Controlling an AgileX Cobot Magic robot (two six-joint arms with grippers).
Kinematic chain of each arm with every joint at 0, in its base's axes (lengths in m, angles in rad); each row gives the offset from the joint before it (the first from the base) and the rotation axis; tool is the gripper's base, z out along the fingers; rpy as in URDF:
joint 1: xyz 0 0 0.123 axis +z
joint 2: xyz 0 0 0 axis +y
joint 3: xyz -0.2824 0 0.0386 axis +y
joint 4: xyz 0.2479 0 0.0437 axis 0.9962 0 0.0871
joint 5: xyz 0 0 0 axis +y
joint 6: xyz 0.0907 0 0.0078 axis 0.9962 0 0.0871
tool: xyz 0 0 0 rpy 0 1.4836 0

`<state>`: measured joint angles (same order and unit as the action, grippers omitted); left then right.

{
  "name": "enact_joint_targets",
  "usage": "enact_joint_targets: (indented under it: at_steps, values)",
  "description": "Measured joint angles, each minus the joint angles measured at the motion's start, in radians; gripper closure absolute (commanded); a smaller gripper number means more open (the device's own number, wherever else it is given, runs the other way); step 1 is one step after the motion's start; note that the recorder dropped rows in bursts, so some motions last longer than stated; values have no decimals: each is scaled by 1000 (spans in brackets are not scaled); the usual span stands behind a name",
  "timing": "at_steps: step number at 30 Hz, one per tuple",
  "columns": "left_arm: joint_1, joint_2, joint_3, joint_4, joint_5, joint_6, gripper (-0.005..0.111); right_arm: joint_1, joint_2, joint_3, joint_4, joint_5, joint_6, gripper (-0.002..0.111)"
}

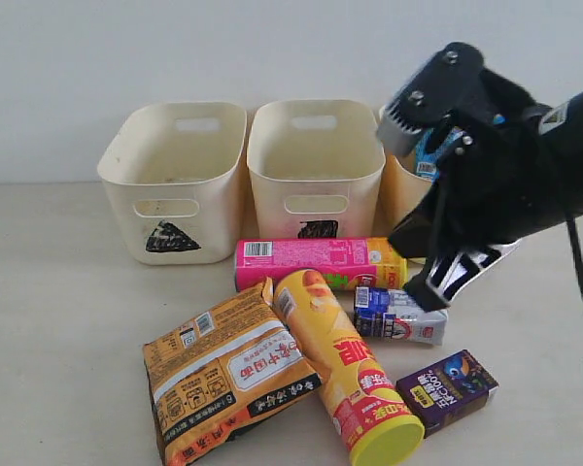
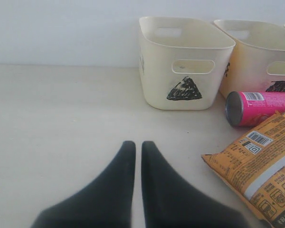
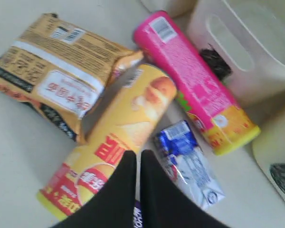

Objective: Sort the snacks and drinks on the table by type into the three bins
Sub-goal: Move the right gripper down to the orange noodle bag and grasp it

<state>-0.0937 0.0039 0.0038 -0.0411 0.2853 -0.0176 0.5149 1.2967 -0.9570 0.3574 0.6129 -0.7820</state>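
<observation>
A pale table (image 1: 58, 291) runs back to a blank white wall, with three bins along it: a triangle bin (image 1: 136, 194), a square bin (image 1: 272, 184), and a third bin (image 1: 400, 189) that is half hidden by the right arm.

The right gripper (image 3: 137, 156) hangs above the heap, and its fingers are pressed nearly together with nothing visible between them. The yellow tube (image 3: 118, 137) lies right below its tips. The tube's long axis runs slantwise to the line of the jaws, with the lime lid on the end away from the bins. The blue packet (image 3: 187, 161) lies just beside the tips, and the pink tube (image 3: 194, 80) lies beyond it, in front of the square bin. The purple box (image 1: 447, 388) sits under the wrist, and the orange packet (image 1: 223, 374) lies off past the yellow tube.

The left gripper (image 2: 135, 145) is well up over bare table, with only a slit between its fingers and nothing held. The heap lies well off to its side, so the right arm is clearly the nearer. To take the yellow tube, the right gripper would probably have to open and turn across it.
</observation>
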Motion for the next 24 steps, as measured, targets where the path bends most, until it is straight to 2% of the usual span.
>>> enact_joint_targets:
  at_steps: [5, 7, 9, 14, 16, 24]
  values:
    - [0, 0, 0, 0, 0, 0, 103, 168, 39, 0, 0, 21, -128, 108]
    - [0, 0, 0, 0, 0, 0, 103, 224, 74, 0, 0, 28, -188, 103]
    - [0, 0, 0, 0, 0, 0, 103, 282, 118, 0, 0, 26, -241, 92]
    - [0, 0, 0, 0, 0, 0, 103, 387, 217, 0, -65, -20, -311, 49]
    - [0, 0, 0, 0, 0, 0, 103, 409, 247, 0, -116, -49, -315, 41]
    - [0, 0, 0, 0, 0, 0, 103, 433, 339, 2, -274, -185, -324, 41]
